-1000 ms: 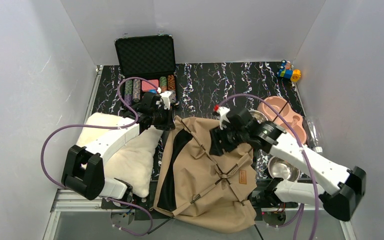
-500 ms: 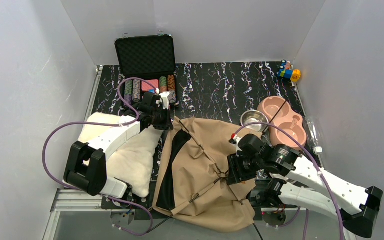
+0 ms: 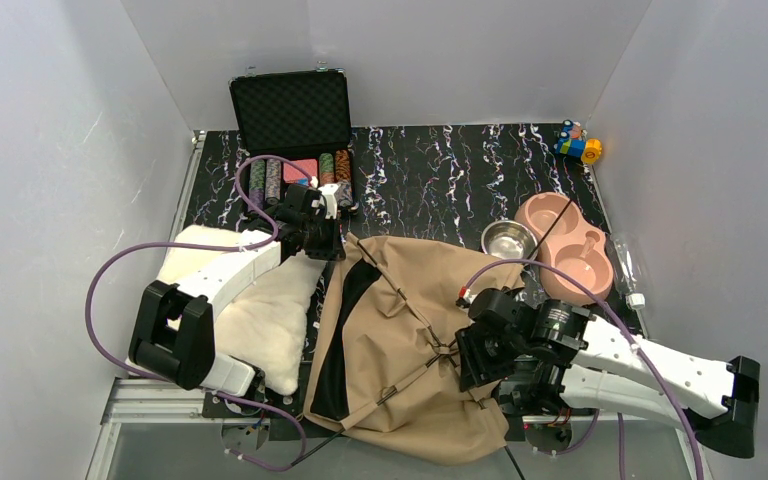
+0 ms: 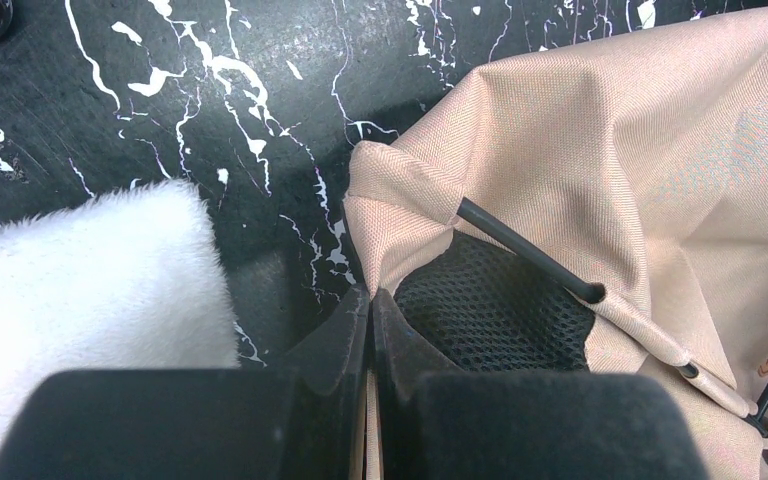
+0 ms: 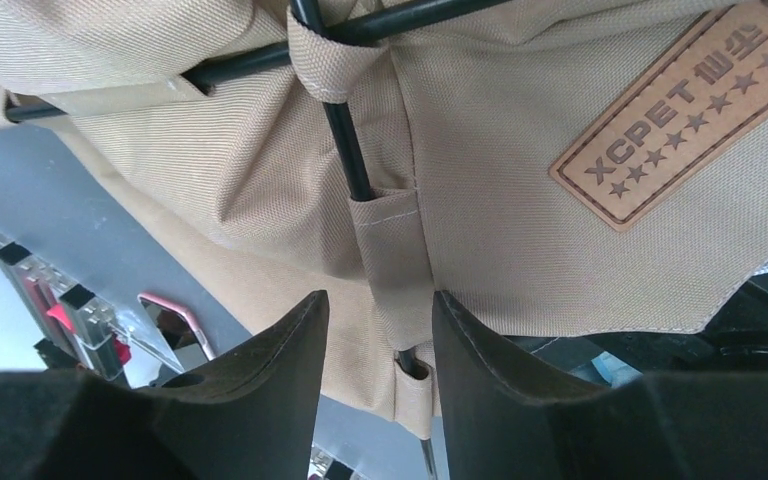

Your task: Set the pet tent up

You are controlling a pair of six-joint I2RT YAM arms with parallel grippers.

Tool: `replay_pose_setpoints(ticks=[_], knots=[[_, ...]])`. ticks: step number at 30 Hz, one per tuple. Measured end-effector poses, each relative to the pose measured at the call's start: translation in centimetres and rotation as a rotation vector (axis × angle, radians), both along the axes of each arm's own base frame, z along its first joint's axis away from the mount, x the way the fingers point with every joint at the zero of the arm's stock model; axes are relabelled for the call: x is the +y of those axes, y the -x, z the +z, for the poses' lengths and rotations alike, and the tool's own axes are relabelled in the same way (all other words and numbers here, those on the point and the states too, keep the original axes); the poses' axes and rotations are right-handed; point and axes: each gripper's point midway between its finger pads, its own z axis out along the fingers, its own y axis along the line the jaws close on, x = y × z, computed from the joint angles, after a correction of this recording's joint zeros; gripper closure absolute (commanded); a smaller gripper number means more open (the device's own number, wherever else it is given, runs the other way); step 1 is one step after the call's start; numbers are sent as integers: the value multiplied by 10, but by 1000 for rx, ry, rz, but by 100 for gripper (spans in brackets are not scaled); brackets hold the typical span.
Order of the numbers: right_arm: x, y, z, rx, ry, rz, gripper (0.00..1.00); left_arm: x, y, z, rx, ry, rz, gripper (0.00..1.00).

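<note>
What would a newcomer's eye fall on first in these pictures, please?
The collapsed tan pet tent sprawls at the near middle of the scene. The left gripper pinches its far corner, while the open right gripper straddles a pole sleeve beside the brown label.

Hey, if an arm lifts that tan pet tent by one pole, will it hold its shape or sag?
Probably sag: the pet tent lies collapsed, its canvas in loose folds. The thin black pole threaded through fabric sleeves looks likely to bend rather than brace it. Thin cloth suggests it is light.
</note>
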Motion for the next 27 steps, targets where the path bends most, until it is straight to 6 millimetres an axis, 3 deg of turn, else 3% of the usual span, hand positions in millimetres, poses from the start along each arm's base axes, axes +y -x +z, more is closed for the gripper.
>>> replay_pose_setpoints(ticks=[6, 9, 14, 15, 16, 18, 21, 22, 24, 27], knots=[[-2, 2, -11, -24, 79, 7, 55, 0, -1, 1, -2, 2, 0, 100], [-3, 0, -18, -47, 130, 0, 64, -1, 0, 1, -1, 3, -1, 100], [-6, -8, -25, -94, 198, -49, 90, -2, 0, 1, 2, 11, -11, 100], [-5, -9, -24, -102, 197, -56, 97, -2, 0, 2, 1, 14, -14, 93], [-4, -11, -22, -110, 194, -61, 99, -3, 1, 2, 0, 18, -21, 83], [-1, -14, -17, -126, 181, -63, 99, -5, 1, 4, -6, 21, -36, 64], [6, -19, -10, -151, 161, -74, 99, -6, -1, 9, -28, 26, -59, 24], [8, -21, -8, -159, 159, -78, 99, -6, -1, 13, -41, 28, -61, 16], [11, -26, -4, -176, 161, -86, 99, -6, -3, 24, -76, 32, -69, 5], [17, -34, 1, -209, 168, -101, 99, -6, -9, 54, -162, 49, -67, 2]])
